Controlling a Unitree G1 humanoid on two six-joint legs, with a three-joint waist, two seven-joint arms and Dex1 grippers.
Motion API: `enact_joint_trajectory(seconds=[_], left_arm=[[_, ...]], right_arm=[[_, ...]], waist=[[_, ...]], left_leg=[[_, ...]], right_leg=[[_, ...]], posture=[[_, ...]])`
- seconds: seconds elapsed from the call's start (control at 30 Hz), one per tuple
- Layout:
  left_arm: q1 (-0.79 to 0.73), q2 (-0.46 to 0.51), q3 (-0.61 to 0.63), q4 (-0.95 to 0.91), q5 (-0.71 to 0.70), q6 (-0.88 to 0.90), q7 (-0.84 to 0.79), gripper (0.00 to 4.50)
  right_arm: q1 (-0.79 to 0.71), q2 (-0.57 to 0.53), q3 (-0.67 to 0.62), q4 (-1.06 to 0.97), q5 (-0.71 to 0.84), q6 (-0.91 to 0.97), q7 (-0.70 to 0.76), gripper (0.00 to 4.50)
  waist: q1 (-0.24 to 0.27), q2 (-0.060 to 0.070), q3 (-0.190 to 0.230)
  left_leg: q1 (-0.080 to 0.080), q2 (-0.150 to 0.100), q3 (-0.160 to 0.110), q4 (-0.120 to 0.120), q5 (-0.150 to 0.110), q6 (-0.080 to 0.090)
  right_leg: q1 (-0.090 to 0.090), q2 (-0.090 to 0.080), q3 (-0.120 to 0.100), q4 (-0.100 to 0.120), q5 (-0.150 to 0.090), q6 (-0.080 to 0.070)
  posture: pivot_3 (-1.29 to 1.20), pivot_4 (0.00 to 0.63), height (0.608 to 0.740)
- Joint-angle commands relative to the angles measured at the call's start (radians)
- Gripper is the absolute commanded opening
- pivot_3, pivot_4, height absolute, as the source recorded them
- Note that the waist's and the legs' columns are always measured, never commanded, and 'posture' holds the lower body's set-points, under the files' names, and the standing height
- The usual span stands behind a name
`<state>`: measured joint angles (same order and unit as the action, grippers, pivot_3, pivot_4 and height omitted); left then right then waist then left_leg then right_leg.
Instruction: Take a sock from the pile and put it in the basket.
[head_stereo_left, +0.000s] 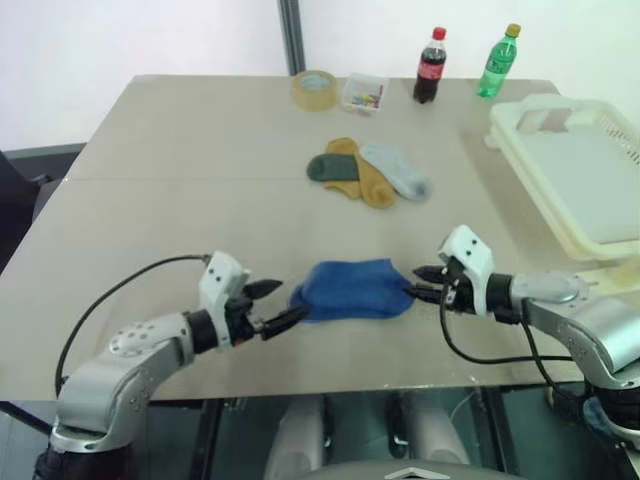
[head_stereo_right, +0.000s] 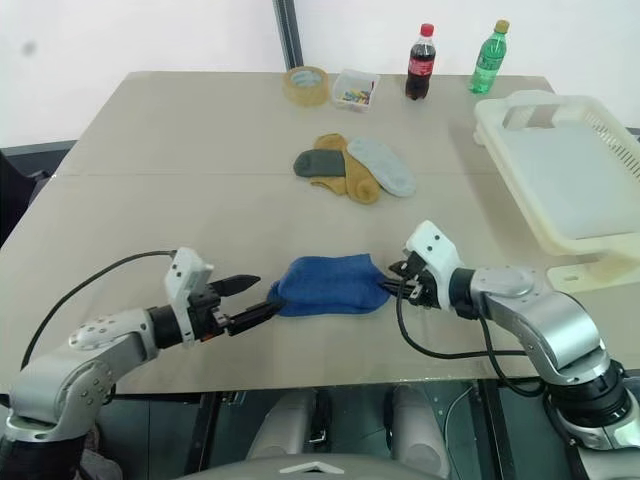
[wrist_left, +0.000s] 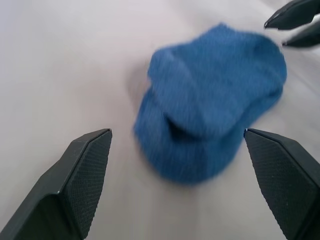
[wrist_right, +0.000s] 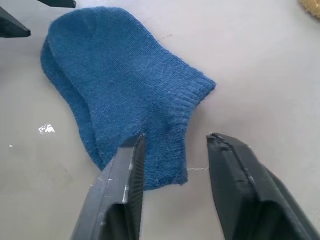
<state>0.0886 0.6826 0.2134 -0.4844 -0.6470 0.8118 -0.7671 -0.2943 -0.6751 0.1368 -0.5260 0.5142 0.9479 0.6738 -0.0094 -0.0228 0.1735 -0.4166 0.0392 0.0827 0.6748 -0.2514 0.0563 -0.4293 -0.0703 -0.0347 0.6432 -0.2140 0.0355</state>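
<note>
I see the blue sock (head_stereo_left: 352, 289) flat on the surface (head_stereo_left: 150, 200) between the released left tool (head_stereo_left: 274, 303) and part-open, empty right tool (head_stereo_left: 428, 282); I would pinch its cuff firmly before carrying toward the basket (head_stereo_left: 575, 185).

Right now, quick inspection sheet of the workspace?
Surface: beige table, blue sock flat near the front edge.
Job's things: pile mid-table; basket at right, nothing in it.
Clutter: tape roll, clear box, cola bottle, green bottle.
Grippers: left gripper open beside the sock; right gripper partly open over its cuff.
Cables: black cable on the left arm.
Surroundings: white wall, dark post.
</note>
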Motion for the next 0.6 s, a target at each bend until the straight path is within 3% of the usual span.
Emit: enact_joint_trajectory(seconds=[0.03,0.13,0.4,0.6], left_arm=[[0.023,0.049,0.019,0.013,-0.013,-0.016,-0.058,4.50],[0.011,0.072,-0.015,0.040,-0.011,0.004,-0.071,4.50],[-0.144,0.042,-0.152,0.099,-0.008,0.066,-0.060,4.50],[-0.265,-0.003,-0.164,0.141,-0.096,0.145,-0.082,4.50]], right_arm=[[-0.011,-0.031,-0.059,-0.046,0.025,-0.087,0.073,0.08],[-0.028,-0.029,-0.001,-0.020,-0.015,-0.175,0.119,0.08],[-0.132,0.145,0.272,0.381,-0.303,-0.481,0.106,0.08],[-0.114,0.131,0.305,0.436,-0.355,-0.556,0.199,0.08]], waist=[[0.000,0.000,0.000],[0.002,0.000,0.000],[0.002,0.000,-0.001],[0.003,0.000,-0.001]], left_leg=[[0.000,0.000,0.000,0.000,0.000,0.000],[0.000,0.000,0.000,0.000,0.000,0.000],[0.000,0.000,0.000,0.000,0.000,0.000],[0.001,-0.001,0.000,0.000,0.000,0.000]], right_leg=[[0.000,0.000,0.000,0.000,0.000,0.000],[0.000,0.000,0.000,0.000,0.000,0.000],[0.000,0.000,-0.001,0.000,0.000,0.000],[0.002,0.001,0.000,0.000,0.000,0.001]], posture=[[0.00,0.150,0.740],[0.00,0.150,0.740],[0.00,0.150,0.740],[0.00,0.150,0.740]])
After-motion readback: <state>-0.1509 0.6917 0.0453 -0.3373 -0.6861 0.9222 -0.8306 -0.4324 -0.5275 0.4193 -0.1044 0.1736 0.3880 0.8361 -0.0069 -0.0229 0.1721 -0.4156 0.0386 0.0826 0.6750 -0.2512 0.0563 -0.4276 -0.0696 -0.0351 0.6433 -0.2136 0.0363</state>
